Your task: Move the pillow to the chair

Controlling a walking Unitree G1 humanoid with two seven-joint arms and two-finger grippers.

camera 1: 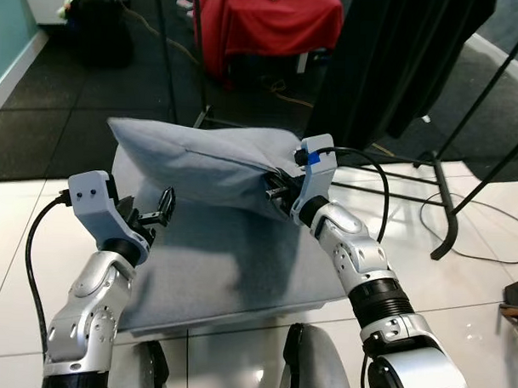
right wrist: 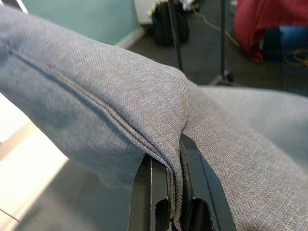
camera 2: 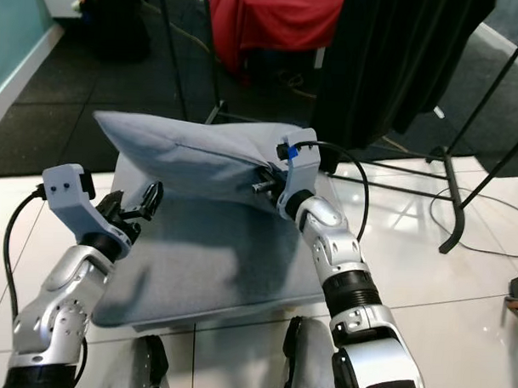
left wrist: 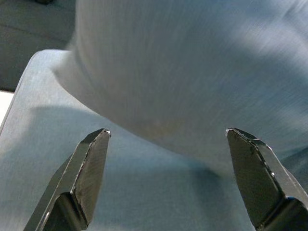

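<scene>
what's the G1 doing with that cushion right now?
The right gripper is shut on the seam edge of a grey fabric pillow, holding it raised over the grey upholstered chair seat. The left gripper is open beside the pillow's underside, fingers apart and not touching it. The pillow's lower edge sits close to the seat; contact can't be confirmed.

Pillow [camera 1: 205,162] above chair seat [camera 1: 231,274], right gripper [camera 1: 280,188] at its right edge, left gripper [camera 1: 156,209] beside its left.
</scene>
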